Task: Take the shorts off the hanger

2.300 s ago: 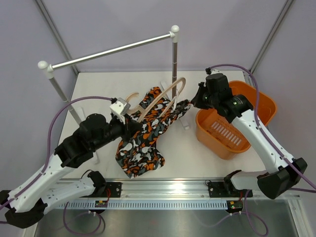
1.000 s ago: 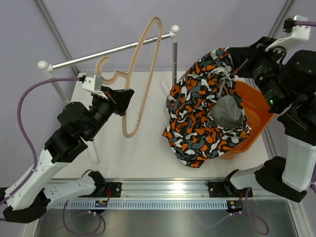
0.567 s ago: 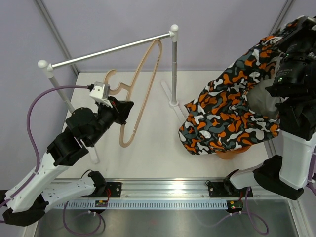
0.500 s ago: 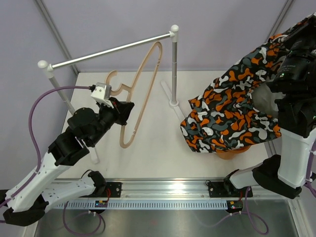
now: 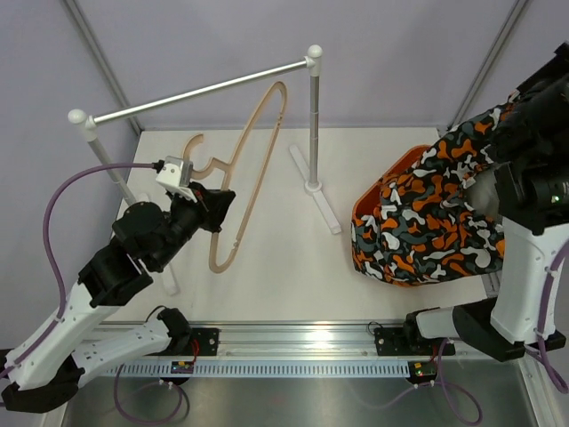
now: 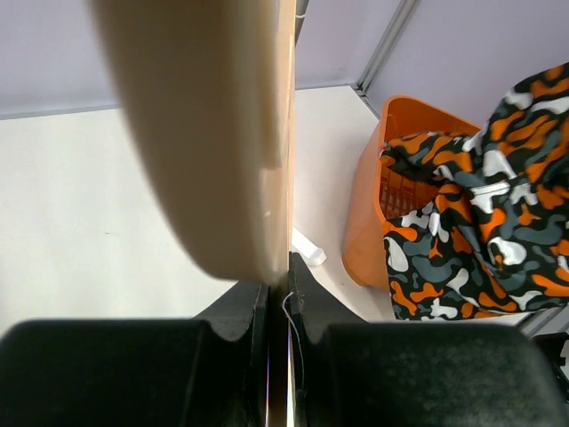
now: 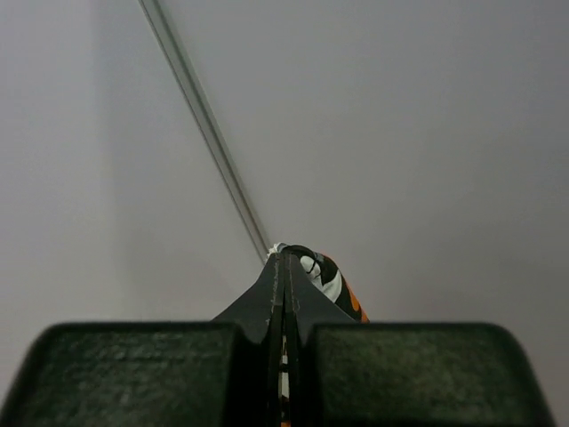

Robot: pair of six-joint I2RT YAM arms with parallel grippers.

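Right gripper [image 7: 284,264] is clenched on shorts [image 5: 431,227], hung limp over orange basket [image 6: 366,218]. Left gripper [image 6: 279,292] is clamped on bare hanger [image 6: 213,133]. Cloth is judged soft, light; best gripped at a bunched edge.

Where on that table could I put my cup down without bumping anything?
The widest bare patch of table lies at the front middle, between the hanger held by the left gripper and the orange basket, nearer than the rail post's foot. The right is crowded: the shorts hang from the right gripper over the basket.
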